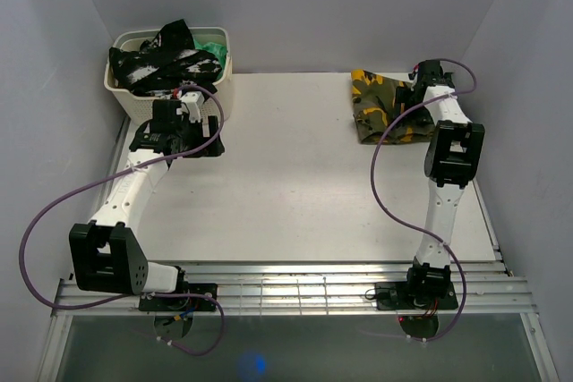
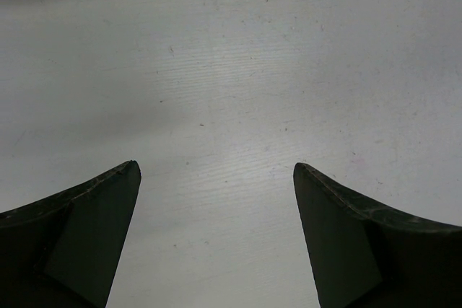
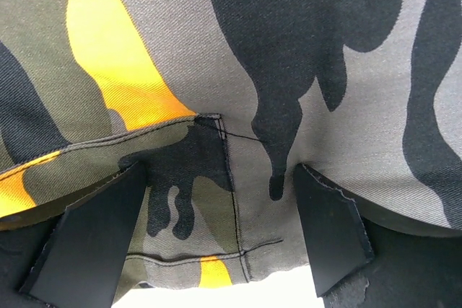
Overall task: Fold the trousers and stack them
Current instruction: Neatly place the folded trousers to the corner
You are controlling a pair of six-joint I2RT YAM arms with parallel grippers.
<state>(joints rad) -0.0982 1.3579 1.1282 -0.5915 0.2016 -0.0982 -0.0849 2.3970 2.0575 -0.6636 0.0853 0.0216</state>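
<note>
Right tool (image 3: 220,171): released, jaws spread wide, straddling a stitched edge of the trousers (image 3: 303,70); nothing clamped. Hangs v. close over the cloth. Contact of pads (image 3: 94,243) w/ fabric: cannot tell. Left tool (image 2: 215,165): released too, wide apart, nothing btw. the jaws, only bare desk (image 2: 238,70) below.

Trousers' place: far right of desk, seen from above as a compact folded bundle, well apart from the basket (image 1: 224,78) at far left.

Handling, as a guess: twill weave, soft and limp, prob. light to medium weight. No stiffness to keep a shape, so likely to sag and come unfolded if lifted by one point. Not fragile; not slippery either, weave rough enough for grip. Best hold, prob.: pinch at a thick seam or hem, thru all layers at the fold edge. Top layer alone = risk of peeling it off and undoing the fold.

Hidden or unclear:
- Right side of bundle partly behind right arm in top view.
- No. of layers, and waistband vs. leg end: not readable.
- Wrist view too close: only print, a seam corner, a sliver of desk at bottom edge.
- Basket piled w/ b&w mottled garment (image 1: 157,64) and green cloth (image 1: 213,46); anything below out of sight.
- From above, left tool hard to pick out among dark arm parts beside basket.
</note>
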